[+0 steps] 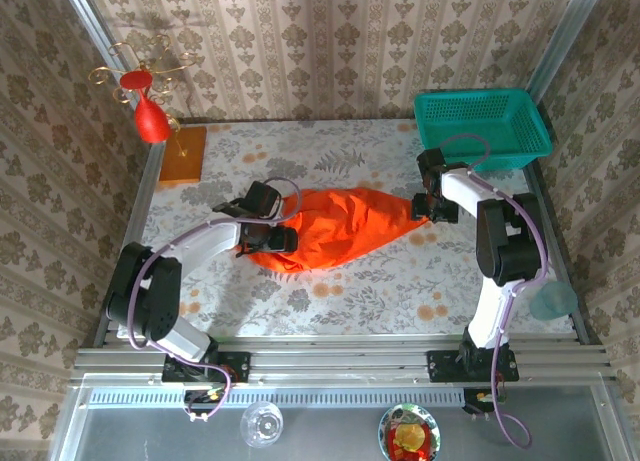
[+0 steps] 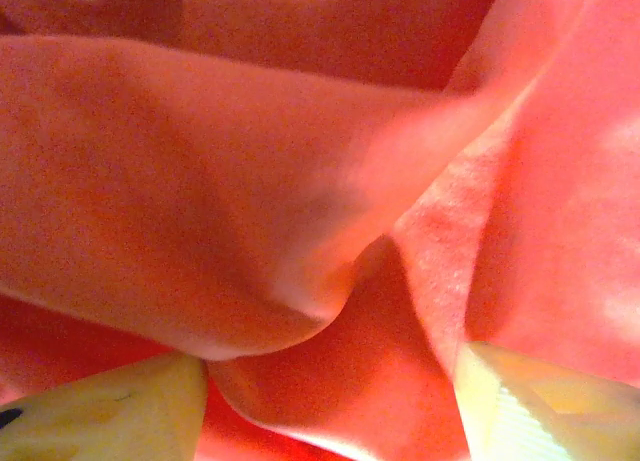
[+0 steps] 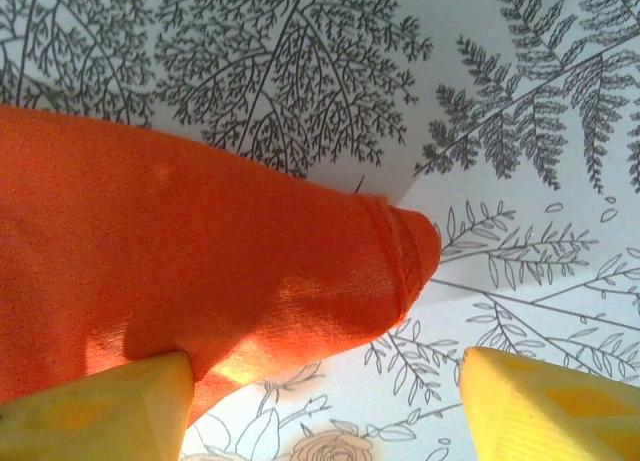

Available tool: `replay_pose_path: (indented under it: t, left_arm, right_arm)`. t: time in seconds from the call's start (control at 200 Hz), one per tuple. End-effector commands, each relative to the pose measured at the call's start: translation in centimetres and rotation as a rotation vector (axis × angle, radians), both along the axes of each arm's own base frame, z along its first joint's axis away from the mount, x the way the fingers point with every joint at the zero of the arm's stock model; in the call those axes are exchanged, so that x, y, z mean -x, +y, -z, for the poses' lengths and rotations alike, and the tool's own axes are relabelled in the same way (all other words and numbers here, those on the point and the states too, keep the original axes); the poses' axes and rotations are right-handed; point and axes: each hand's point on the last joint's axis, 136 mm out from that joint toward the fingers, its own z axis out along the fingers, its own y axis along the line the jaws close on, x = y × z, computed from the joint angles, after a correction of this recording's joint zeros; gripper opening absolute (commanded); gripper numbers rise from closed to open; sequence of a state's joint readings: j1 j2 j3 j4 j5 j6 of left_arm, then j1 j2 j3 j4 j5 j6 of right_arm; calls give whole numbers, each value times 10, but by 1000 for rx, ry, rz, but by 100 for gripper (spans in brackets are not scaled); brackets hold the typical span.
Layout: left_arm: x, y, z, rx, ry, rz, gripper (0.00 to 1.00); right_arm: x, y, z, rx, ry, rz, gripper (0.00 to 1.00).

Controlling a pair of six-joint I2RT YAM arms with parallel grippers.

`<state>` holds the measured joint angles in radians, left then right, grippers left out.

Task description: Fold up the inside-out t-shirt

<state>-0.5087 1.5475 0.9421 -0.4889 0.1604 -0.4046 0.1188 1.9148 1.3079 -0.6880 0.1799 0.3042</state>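
Left arm (image 1: pixel 195 246): starts at the near left edge, bends at a dark joint out to the left, then runs its white link forward and rightward toward the middle.
Left wrist (image 1: pixel 262 199): black, sharply bent, turning the hand back toward the near side.
Left hand (image 1: pixel 278 239): low, jaws parted; its pale yellow fingers (image 2: pixel 100 411) sit well apart.
Right arm (image 1: pixel 505 246): starts at the near right edge, rises through a dark upper link, then its white link reaches forward and leftward.
Right wrist (image 1: pixel 432 168): black, angled downward.
Right hand (image 1: pixel 426 209): pointed at the worktop, jaws wide; its yellow fingers (image 3: pixel 550 406) stand far apart.
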Motion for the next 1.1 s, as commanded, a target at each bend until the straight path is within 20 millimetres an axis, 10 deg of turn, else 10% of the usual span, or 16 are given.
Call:
replay_pose_path:
  t: [0.0, 0.18, 0.3, 0.51, 0.785, 1.095]
  left_arm:
    - [-2, -6, 7, 48, 27, -21, 63]
    - [-3, -7, 6, 58, 12, -31, 41]
    - [-10, -8, -4, 69, -21, -31, 17]
    - [-36, 1, -73, 167, -204, -44, 0]
    - [-52, 41, -228, 381, -547, -59, 0]
    - [-10, 71, -407, 455, -964, 20, 0]
  right_arm:
    - [-17, 3, 4, -30, -37, 19, 72]
    - [-22, 5, 10, -46, -30, 17, 63]
    - [-25, 8, 6, -71, -49, 20, 34]
    - [-33, 7, -37, -77, -167, 24, 0]
    - [-30, 5, -174, -102, -464, 18, 0]
    - [31, -3, -398, -148, -987, 4, 0]
